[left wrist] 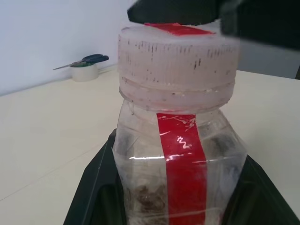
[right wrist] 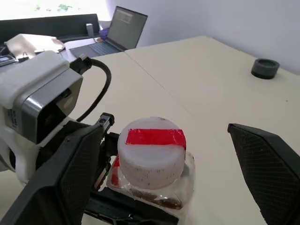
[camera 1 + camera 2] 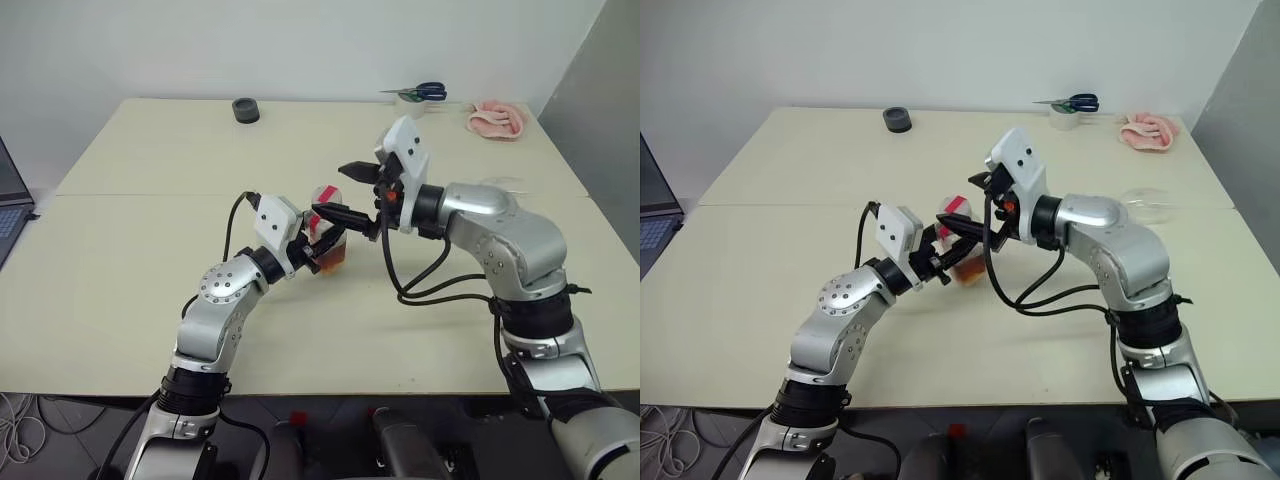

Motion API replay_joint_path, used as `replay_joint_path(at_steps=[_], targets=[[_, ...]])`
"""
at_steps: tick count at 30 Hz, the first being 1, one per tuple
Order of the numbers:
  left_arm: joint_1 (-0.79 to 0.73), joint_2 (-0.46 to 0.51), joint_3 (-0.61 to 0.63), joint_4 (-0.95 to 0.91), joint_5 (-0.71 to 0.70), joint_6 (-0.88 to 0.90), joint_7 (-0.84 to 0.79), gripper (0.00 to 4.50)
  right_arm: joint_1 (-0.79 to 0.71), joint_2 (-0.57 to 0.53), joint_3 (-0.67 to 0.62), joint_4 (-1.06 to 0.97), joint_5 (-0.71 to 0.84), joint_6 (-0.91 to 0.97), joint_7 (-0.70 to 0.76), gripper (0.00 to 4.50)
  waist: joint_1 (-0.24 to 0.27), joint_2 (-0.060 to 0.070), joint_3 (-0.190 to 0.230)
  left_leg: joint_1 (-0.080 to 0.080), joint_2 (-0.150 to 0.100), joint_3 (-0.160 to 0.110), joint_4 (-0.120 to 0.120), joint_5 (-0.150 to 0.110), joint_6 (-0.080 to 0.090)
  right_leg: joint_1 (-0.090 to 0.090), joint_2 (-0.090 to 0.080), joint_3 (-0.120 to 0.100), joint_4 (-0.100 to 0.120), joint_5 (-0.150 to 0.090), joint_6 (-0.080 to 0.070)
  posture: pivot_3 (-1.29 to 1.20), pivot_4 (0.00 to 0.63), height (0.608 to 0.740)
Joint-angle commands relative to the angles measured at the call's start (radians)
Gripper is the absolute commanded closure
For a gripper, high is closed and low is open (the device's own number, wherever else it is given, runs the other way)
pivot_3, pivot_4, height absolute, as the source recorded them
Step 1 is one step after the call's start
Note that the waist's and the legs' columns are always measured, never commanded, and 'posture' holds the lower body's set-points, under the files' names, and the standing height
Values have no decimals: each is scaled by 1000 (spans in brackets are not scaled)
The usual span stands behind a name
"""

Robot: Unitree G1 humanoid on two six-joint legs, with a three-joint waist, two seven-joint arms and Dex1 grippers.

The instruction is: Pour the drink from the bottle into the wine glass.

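Centrally, above the cream table, the left gripper was clamped on the bottle, its black fingers pressed against both sides of the clear body. Bottle stood upright, lifted off the tabletop. The cap was on; it looked whitish with a red tape strip across the top, and the red label strip ran down the body. The drink, amber-brown, sat low in the bottle. The right gripper was spread wide, one finger either side of the cap, neither touching it. At the far edge lay a dark round object, scissors on a tape roll, and a pink cloth. Just right of the right arm, a clear glass item, whose kind I could not make out.
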Motion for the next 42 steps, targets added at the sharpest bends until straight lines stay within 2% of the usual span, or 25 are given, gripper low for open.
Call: replay_joint_path(at_steps=[1, 8, 11, 17, 20, 23, 29, 32, 35, 38, 42], targets=[[-22, -3, 18, -26, -8, -20, 0, 2701, 9, 27, -21, -79, 21, 34, -56, 0, 0, 0, 0, 0, 0, 0, 0, 0, 0, 0, 0, 0, 0, 0, 0, 0, 150, 740], [-25, -3, 17, -20, -5, -27, -5, 2701, 11, 59, -29, -72, 9, 52, -132, 0, 0, 0, 0, 0, 0, 0, 0, 0, 0, 0, 0, 0, 0, 0, 0, 0, 150, 740], [-18, -1, 19, -26, -3, -25, -2, 2701, 20, 63, -52, -94, 29, 82, -159, 549, 0, 0, 0, 0, 0, 0, 0, 0, 0, 0, 0, 0, 0, 0, 0, 0, 150, 740], [-15, 1, 19, -31, -2, -23, -2, 2701, 21, 67, -44, -104, 49, 92, -167, 2667, 0, 0, 0, 0, 0, 0, 0, 0, 0, 0, 0, 0, 0, 0, 0, 0, 150, 740], [-19, 2, 19, -30, -2, -23, -1, 2702, 14, 63, -38, -93, 50, 82, -154, 2695, 0, 0, 0, 0, 0, 0, 0, 0, 0, 0, 0, 0, 0, 0, 0, 0, 150, 740], [-20, 3, 21, -31, -3, -22, -2, 2702, -2, 34, -17, -46, 52, 23, -69, 2695, -1, 0, 0, 0, 0, 0, 0, 0, 0, 0, 0, 0, 0, 0, 0, 0, 150, 740], [-30, 6, 11, -36, -7, -15, -22, 2704, -46, -120, 47, 180, 129, -240, 533, 2695, 1, 0, 0, 0, -1, 0, 0, 0, 0, 1, 0, 0, -2, 0, 0, 0, 150, 740], [-29, 22, 22, -50, -19, -4, -38, 2710, -113, -156, 68, 359, 92, -351, 712, 2695, -2, 0, 0, 0, 0, 1, 0, 0, 0, 1, 0, 0, -2, 0, 0, 0, 150, 740], [-15, 39, 27, -75, -34, 15, -54, 2711, -160, -161, 77, 473, 72, -414, 813, 2695, -11, 0, 0, 1, 1, 1, 0, 0, 0, 0, 1, 0, 0, 0, 0, 0, 150, 740], [-4, 44, 27, -95, -40, 28, -54, 2711, -171, -163, 83, 512, 53, -453, 856, 2695, -11, 0, 0, 1, 1, 0, 0, 0, 0, 0, 2, 0, 0, 0, 0, 0, 150, 740], [0, 45, 30, -103, -41, 37, -54, 2711, -195, -147, 78, 573, -5, -459, 773, 2695, -10, 0, 0, 1, 0, 1, 0, 0, 0, 0, 1, 0, 0, 0, 0, 0, 150, 740]])
